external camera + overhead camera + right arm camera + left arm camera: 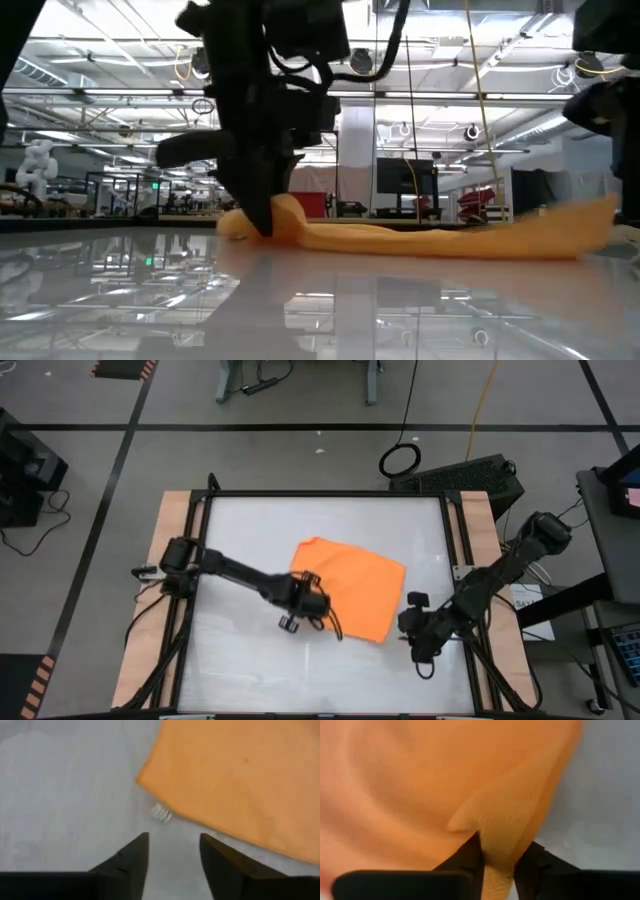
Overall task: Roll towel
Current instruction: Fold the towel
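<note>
On glossy white table [240, 650]: orange towel [350, 585].

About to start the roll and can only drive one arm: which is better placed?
Left. The left gripper already has a fold of the towel between its fingers; the right gripper is open over bare table beside it.

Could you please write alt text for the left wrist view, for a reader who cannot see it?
The left tool pinches a raised fold of the orange towel between its two dark fingers. The towel fills most of the picture, and a strip of pale table shows along one side.
</note>
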`<state>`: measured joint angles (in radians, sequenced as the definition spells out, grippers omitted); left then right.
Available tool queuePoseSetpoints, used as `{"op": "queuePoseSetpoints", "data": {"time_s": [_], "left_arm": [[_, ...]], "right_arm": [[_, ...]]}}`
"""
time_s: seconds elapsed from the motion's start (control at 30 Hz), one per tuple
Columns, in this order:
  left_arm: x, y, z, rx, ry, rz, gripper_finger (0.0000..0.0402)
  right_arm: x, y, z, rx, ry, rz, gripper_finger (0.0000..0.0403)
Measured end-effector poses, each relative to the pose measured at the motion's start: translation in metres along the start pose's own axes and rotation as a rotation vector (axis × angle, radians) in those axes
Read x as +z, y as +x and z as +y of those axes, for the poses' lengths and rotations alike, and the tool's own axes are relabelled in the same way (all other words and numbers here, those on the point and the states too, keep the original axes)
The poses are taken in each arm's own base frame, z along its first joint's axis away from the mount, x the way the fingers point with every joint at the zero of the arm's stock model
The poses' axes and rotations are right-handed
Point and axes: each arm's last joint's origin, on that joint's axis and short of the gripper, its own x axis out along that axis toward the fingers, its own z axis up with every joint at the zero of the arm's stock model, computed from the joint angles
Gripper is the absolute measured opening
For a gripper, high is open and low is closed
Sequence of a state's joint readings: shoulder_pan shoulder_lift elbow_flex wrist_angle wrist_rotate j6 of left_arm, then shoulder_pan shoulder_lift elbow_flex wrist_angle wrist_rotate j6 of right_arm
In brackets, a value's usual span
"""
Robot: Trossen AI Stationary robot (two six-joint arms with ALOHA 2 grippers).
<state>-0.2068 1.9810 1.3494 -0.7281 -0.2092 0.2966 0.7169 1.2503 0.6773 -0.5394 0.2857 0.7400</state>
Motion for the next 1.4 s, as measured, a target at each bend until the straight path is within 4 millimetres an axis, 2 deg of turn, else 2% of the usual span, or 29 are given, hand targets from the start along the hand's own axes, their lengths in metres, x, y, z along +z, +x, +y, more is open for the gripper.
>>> {"op": "queuePoseSetpoints", "data": {"time_s": [0.1,0.2,0.27,0.53,0.67,0.8,0.97,1.2,1.33,1.4], "left_arm": [[0.007,-0.001,-0.016,0.003,0.039,-0.019,0.0120],[0.009,-0.005,-0.026,0.037,0.048,-0.015,0.0139],[0.008,-0.009,-0.030,0.047,0.036,-0.005,0.0147],[-0.002,-0.032,-0.041,0.036,-0.008,0.056,0.0156],[-0.012,-0.041,-0.040,0.141,-0.007,0.134,0.0156],[-0.015,-0.047,-0.023,0.292,-0.042,0.144,0.0156],[-0.019,-0.038,0.012,0.307,-0.105,0.134,0.0156],[-0.033,-0.008,0.065,0.204,-0.221,-0.020,0.0156],[-0.050,0.017,0.079,0.126,-0.247,-0.034,0.0156],[-0.054,0.023,0.086,0.126,-0.266,-0.046,0.0156]], "right_arm": [[0.001,0.001,0.001,-0.098,0.013,-0.095,0.0200],[0.007,0.001,-0.003,-0.230,0.043,-0.234,0.0206],[0.012,0.005,-0.006,-0.273,0.029,-0.263,0.0203],[0.026,0.039,-0.016,-0.299,-0.024,-0.182,0.0178],[0.024,0.058,-0.019,-0.264,-0.041,-0.086,0.0163],[0.019,0.070,-0.018,-0.205,-0.049,0.013,0.0150],[0.015,0.069,-0.013,-0.126,-0.023,0.067,0.0137],[0.010,0.067,-0.007,-0.085,-0.010,0.102,0.0132],[0.008,0.066,-0.006,-0.086,-0.010,0.109,0.0132],[0.007,0.066,-0.005,-0.086,-0.011,0.112,0.0132]]}}
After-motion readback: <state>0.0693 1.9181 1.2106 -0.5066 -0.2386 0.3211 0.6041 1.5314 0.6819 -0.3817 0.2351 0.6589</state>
